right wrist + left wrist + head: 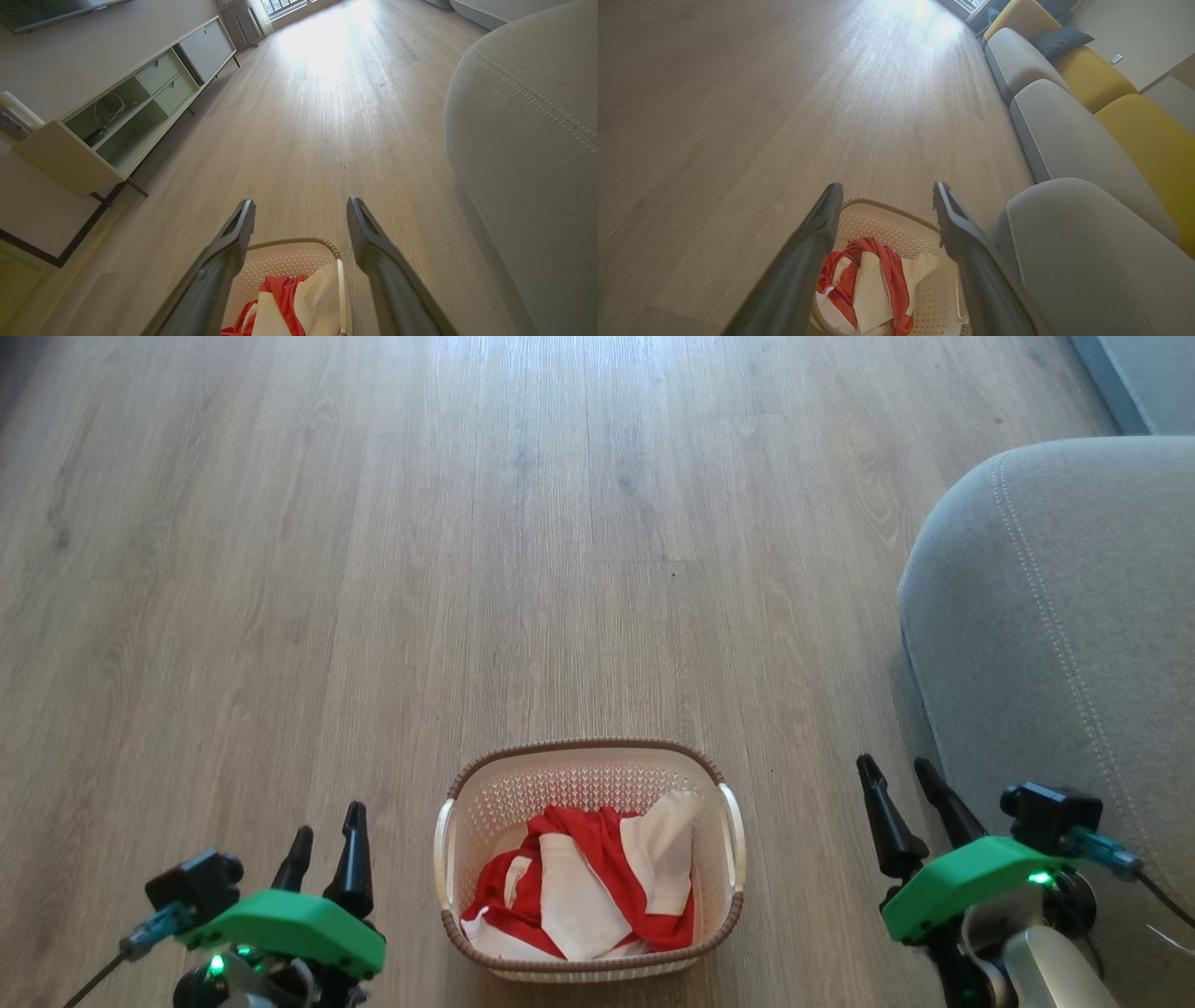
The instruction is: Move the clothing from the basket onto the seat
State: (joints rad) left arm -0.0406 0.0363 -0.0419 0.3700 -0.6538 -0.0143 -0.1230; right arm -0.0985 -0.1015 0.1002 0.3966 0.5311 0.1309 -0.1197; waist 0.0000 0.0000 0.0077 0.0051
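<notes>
"Clothing [583, 887]: report position."

"Red and white fabric, crumpled in one heap. It lies inside the basket [588, 745], towards the near and right side. One white fold rests against the right wall, below the rim."

"Basket position?"

"Upright on the wooden floor [373, 569], low in the centre of the head view. Cream perforated walls, brown woven-look rim, one white handle on each side. A strip of floor separates it from the seat [1055, 616]."

"Seat condition?"

"Grey upholstery with a rounded corner and a double line of pale stitching, to the right of the basket. The left wrist view shows more grey cushions in a row behind it, with yellow back cushions [1092, 74] and a dark pillow [1057, 39]."

"Left gripper [329, 819]?"

"Left of the basket and clear of it. The fingers are apart and hold nothing."

"Right gripper [896, 763]?"

"Between basket and seat, just beside the seat's front edge. The fingers are spread and empty. Its wrist view looks over the basket's far rim, with a low pale cabinet [140, 107] along the wall at left."
</notes>
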